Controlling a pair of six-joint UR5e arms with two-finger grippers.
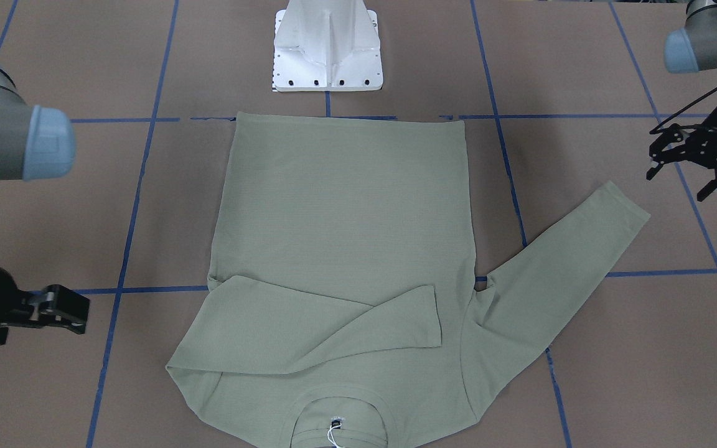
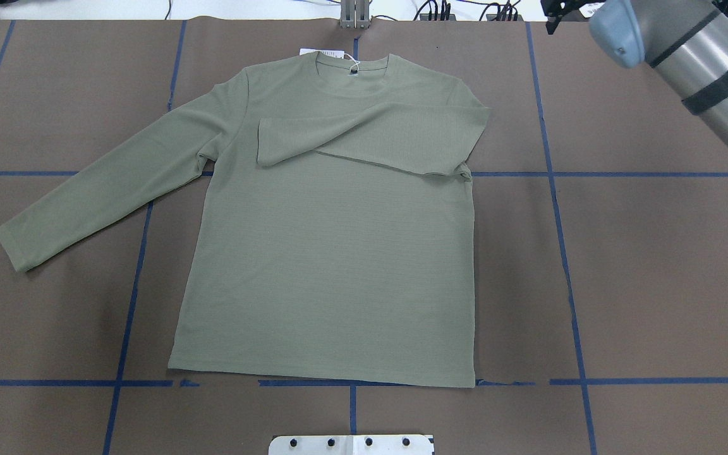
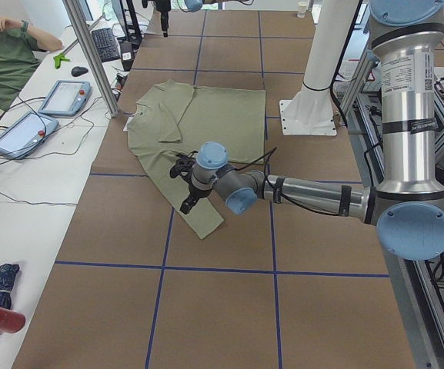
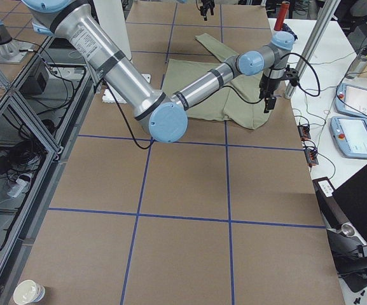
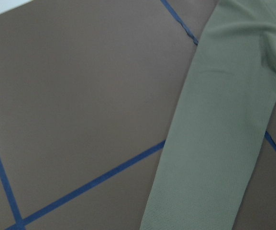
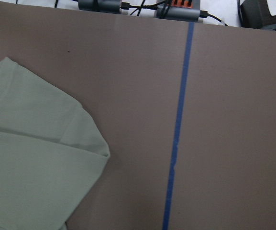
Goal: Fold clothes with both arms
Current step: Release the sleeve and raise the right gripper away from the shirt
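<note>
**Workpiece position.** The shirt lies flat at the centre of the tabletop. Its collar is toward the far edge and its hem toward the near edge, by my base. The sleeve on my right side is folded across the chest. The other sleeve runs out diagonally toward the tabletop's left edge, and its cuff lies flat. A hang tag sits inside the collar.

**End effector state.**
- My left end effector hangs above the tabletop near that cuff. Its jaws are spread and it has hold of nothing.
- My right end effector is beyond the folded shoulder, toward the right edge. No cloth shows in it. It is wide open.

**Handling properties (judged).**
- The knit is light, soft and limp.
- It will drape and sag from any pinch point.
- It will drag on the matte surface rather than slide freely.
- It is not fragile, but it stretches if pulled hard.

**Grasp points (judged).**
- Take the outstretched sleeve at the cuff, pinching both layers from the edge.
- Lift only enough to clear the body.
- For the later body fold, grip the hem corners or shoulder seams, where the edges are doubled.
- Keep off the tag string.
</note>
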